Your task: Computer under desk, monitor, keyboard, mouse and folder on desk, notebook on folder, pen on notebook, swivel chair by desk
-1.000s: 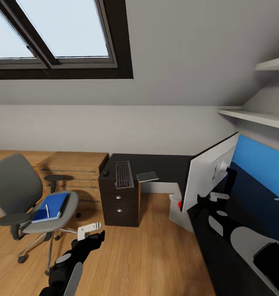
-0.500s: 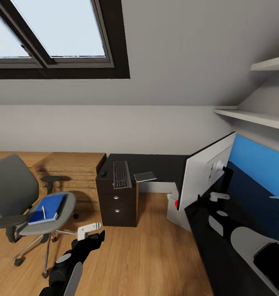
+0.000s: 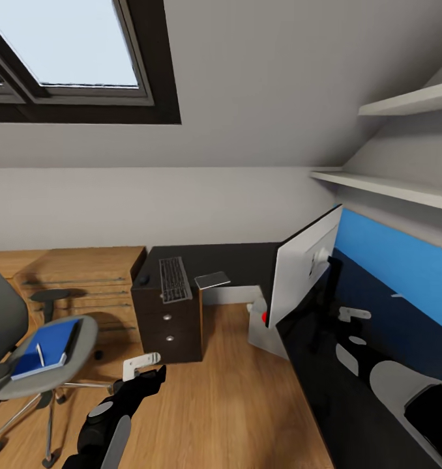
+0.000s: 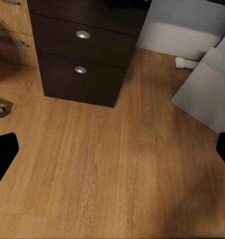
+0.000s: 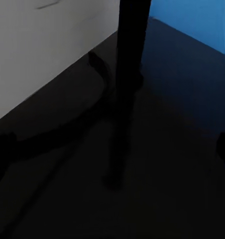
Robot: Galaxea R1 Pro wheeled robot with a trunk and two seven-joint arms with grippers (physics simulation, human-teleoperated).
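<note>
You had the folder (image 3: 46, 346) lying flat on the seat of the swivel chair (image 3: 25, 378), pen (image 3: 40, 355) across it; whether the notebook sat there too I couldn't make out. From your left claw (image 3: 143, 369) the folder lay off to the left and a little beyond, its long axis running away from you toward the wall. The left arm was clearly the nearer one. In the left wrist view that claw looked released, tips wide at the frame edges over bare floor, grasping nothing.

Your right claw (image 3: 353, 316) hung over the desk (image 3: 247, 257) behind the monitor (image 3: 299, 273), well apart from the chair; released or clenched, I cannot tell.

Keyboard (image 3: 174, 279) and mouse (image 3: 143, 279) sat on the far desk wing above the drawers. Computer (image 3: 263, 332) stood under the desk, mostly hidden. Chair back cut off at the frame edge.
</note>
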